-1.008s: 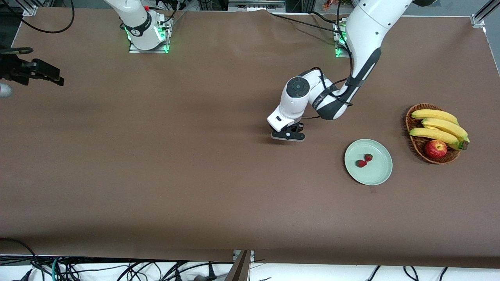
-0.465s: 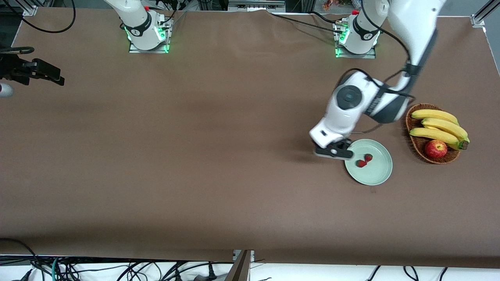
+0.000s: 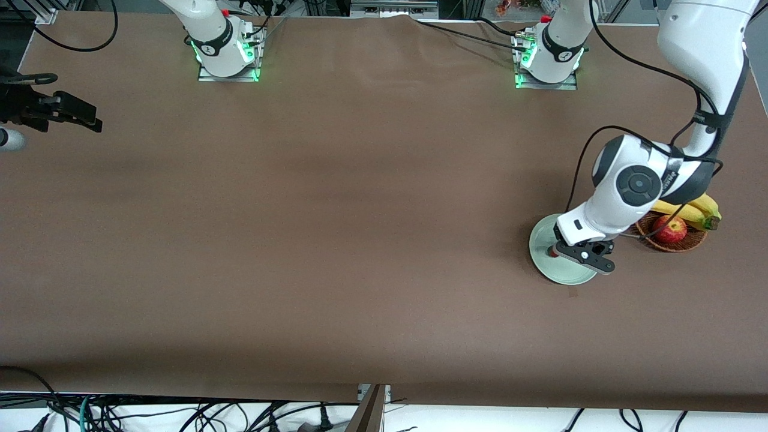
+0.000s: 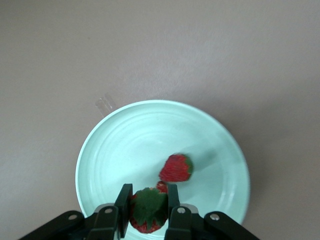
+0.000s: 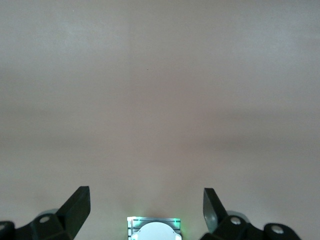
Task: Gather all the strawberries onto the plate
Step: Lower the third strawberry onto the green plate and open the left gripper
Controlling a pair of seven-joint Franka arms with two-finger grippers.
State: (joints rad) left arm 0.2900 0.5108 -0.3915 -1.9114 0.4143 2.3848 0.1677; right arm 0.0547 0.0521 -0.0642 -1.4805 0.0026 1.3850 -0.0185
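The pale mint-green plate (image 3: 542, 239) lies on the brown table beside the basket, partly covered by my left arm. My left gripper (image 3: 583, 254) hangs just above the plate. In the left wrist view the left gripper (image 4: 148, 190) is shut on a strawberry (image 4: 148, 211) with its dark green cap facing the camera, above the plate (image 4: 130, 142). A second strawberry (image 4: 176, 168) lies on the plate, and a third strawberry (image 4: 161, 186) shows as a red sliver next to the held one. One berry (image 3: 552, 251) peeks out in the front view. My right gripper (image 3: 78, 114) waits, open, at the right arm's end of the table; its wrist view (image 5: 147, 192) shows it empty.
A brown wicker basket (image 3: 675, 244) with a red apple (image 3: 670, 228) and bananas (image 3: 703, 207) stands at the left arm's end, partly hidden by the left arm. A small scrap of clear tape (image 4: 102, 103) lies on the table beside the plate.
My left arm has swung from the middle of the table toward the left arm's end and now hangs over the plate, covering part of the basket. The right arm has stayed put.
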